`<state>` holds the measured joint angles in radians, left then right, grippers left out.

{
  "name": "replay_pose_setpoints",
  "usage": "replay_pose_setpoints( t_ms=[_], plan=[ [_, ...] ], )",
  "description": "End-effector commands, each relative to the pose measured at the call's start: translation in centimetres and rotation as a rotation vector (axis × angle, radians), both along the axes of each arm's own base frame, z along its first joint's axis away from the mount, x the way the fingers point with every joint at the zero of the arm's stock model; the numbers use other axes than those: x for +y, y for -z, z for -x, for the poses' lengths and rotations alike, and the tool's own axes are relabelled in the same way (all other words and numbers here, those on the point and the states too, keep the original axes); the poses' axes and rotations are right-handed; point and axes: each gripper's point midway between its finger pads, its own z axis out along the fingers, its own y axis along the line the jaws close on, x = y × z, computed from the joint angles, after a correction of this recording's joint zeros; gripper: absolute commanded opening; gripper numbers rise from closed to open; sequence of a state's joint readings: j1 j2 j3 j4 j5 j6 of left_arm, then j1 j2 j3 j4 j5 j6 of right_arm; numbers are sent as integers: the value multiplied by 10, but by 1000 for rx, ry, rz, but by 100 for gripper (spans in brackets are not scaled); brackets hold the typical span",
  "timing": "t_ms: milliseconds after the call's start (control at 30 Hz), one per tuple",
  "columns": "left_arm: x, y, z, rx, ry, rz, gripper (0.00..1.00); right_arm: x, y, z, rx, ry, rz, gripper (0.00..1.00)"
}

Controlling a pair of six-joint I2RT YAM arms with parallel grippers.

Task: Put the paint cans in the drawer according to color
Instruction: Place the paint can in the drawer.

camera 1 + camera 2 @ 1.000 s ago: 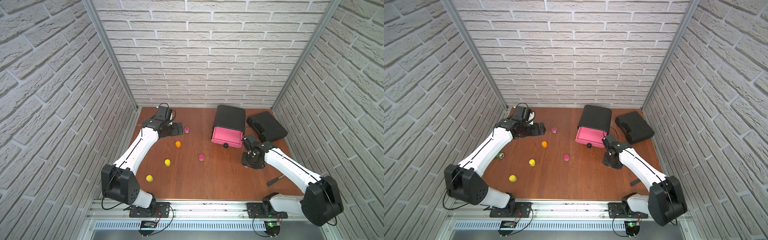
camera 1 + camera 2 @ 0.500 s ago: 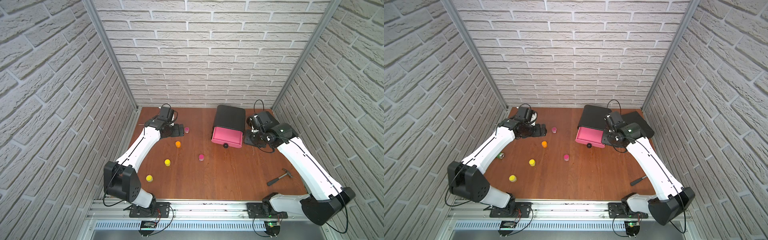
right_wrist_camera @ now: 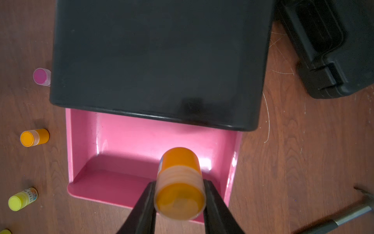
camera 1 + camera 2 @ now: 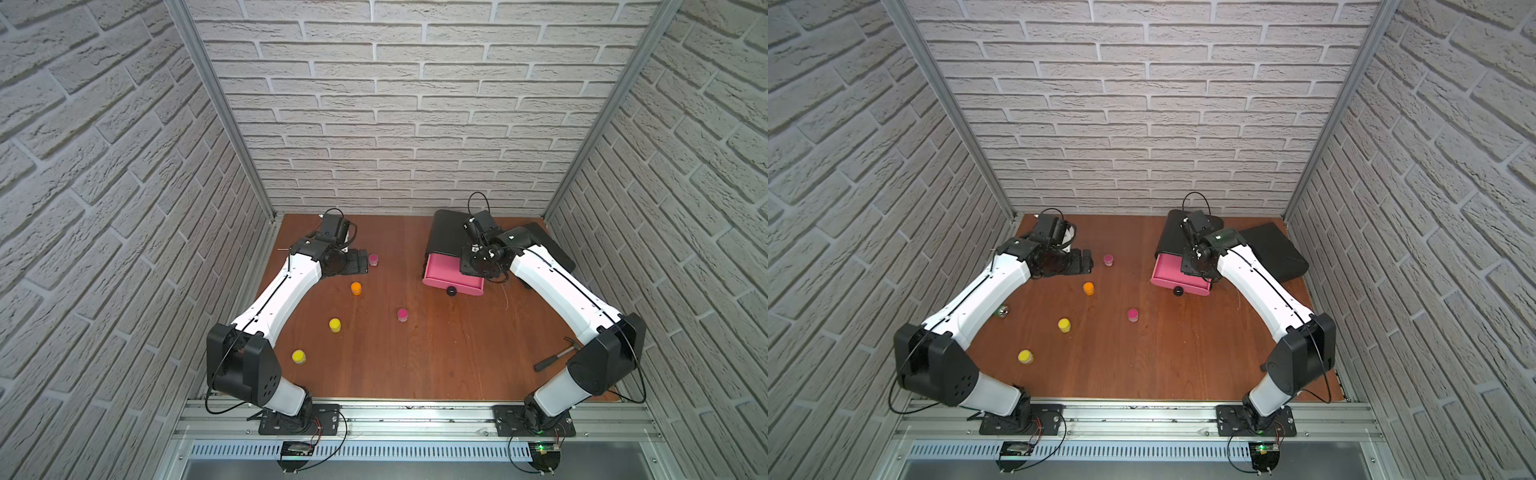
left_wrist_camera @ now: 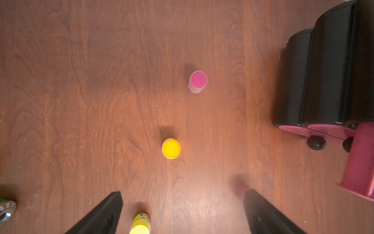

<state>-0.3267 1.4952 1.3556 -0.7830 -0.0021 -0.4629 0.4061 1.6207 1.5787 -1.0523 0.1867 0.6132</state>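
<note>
- Right arm (image 4: 557, 291) has swung from the table (image 4: 436, 365) up over the cabinet (image 4: 446, 237); left arm (image 4: 282, 299) barely shifted.
- Right gripper (image 3: 179, 183) is clamped on an orange can (image 3: 178, 166), a smooth cylinder over the pulled-out top drawer (image 3: 121, 141), a glossy pink tray.
- Left gripper (image 5: 182, 199) is spread wide, holding nothing, above the wood-grain board.
- Five cans stand on the table: pink can (image 4: 373, 259), second orange can (image 4: 356, 288), yellow can (image 4: 335, 324), pink can (image 4: 402, 314), yellow can (image 4: 298, 356).
- Only the right wrist view shows the held can; in both top views the wrist hides it.
- Green tool (image 4: 1003, 311) shows in a top view; so does the hammer (image 4: 555, 359).
- In the left wrist view a finger (image 5: 263, 212) covers most of one pink can.
- Moulded black case (image 3: 323, 50) is cut off at the frame edge.
</note>
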Motion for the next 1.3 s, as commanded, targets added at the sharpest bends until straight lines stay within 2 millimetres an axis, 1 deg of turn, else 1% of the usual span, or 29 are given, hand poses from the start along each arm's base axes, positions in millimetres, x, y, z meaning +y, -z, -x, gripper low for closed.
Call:
replay_pose_setpoints(
  t_ms=[0,133,267,400,567,733,867,900,967,1033,1100,1200,1233,1267],
  plan=[
    [3,-9,3,-31,8,-15,98,7,-4,-16,-50,12,-13,29],
    [3,-10,2,-35,13,-20,98,5,6,-20,-37,36,0,31],
    [3,-10,0,-37,19,-31,99,9,15,-22,-22,40,-10,34],
    [4,-4,0,-18,13,-35,99,10,27,-20,13,66,-22,36],
    [7,-4,0,-11,6,-47,99,4,29,-16,22,98,-1,44],
    [17,1,3,19,-23,-104,99,2,14,-13,7,104,-7,58],
    [21,8,6,53,-21,-136,98,3,-7,-4,-16,97,-46,60],
    [21,11,6,64,-17,-135,98,4,-15,-1,-31,84,-66,62],
    [18,19,6,89,-3,-132,93,7,-32,7,-55,52,-101,67],
    [14,28,6,122,10,-125,87,7,-48,15,-83,23,-122,74],
    [13,35,6,150,18,-128,82,7,-60,24,-105,-6,-142,80],
    [14,48,3,183,17,-153,74,3,-71,41,-113,-23,-153,86],
    [14,52,1,191,21,-159,72,-1,-72,48,-117,-20,-151,94],
    [13,57,0,200,28,-162,72,-5,-72,52,-121,-12,-145,99]
  ],
)
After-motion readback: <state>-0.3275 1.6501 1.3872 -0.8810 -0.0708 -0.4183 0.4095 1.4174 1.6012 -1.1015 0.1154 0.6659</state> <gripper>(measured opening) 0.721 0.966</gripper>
